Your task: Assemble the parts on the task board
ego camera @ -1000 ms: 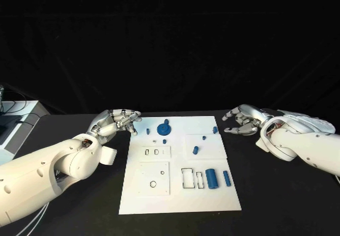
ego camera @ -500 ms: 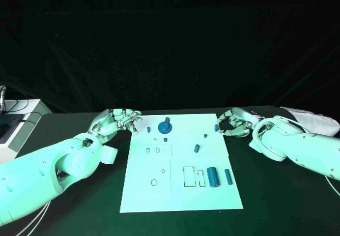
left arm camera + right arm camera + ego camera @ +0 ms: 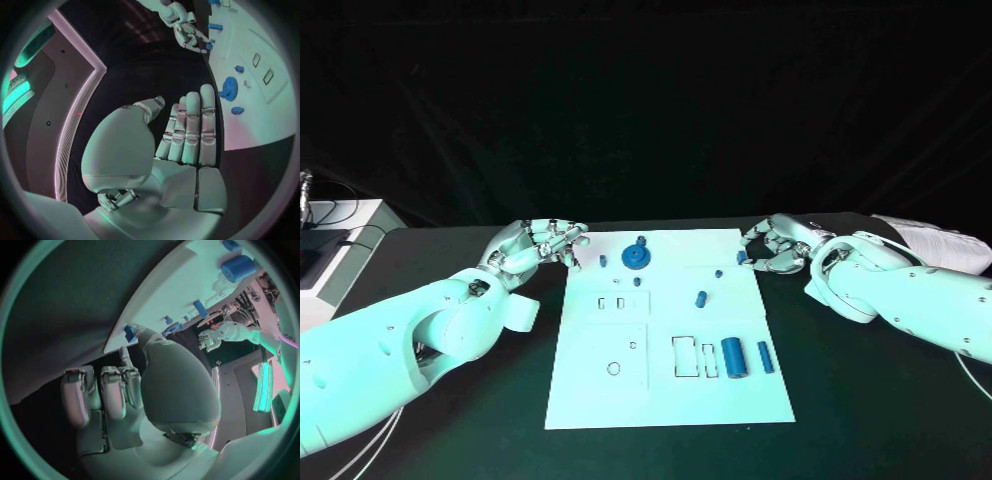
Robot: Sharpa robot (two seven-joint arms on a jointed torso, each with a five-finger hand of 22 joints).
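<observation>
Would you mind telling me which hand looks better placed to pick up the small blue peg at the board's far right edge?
The right hand: its fingers hang right beside that blue peg. The left hand sits off the task board's opposite edge.

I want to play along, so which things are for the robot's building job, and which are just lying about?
For the job:
- board
- gear
- big cylinder
- thin cylinder
- small peg at the right hand
- small pegs beside the gear

Just lying about:
- white box at the table's left edge
</observation>
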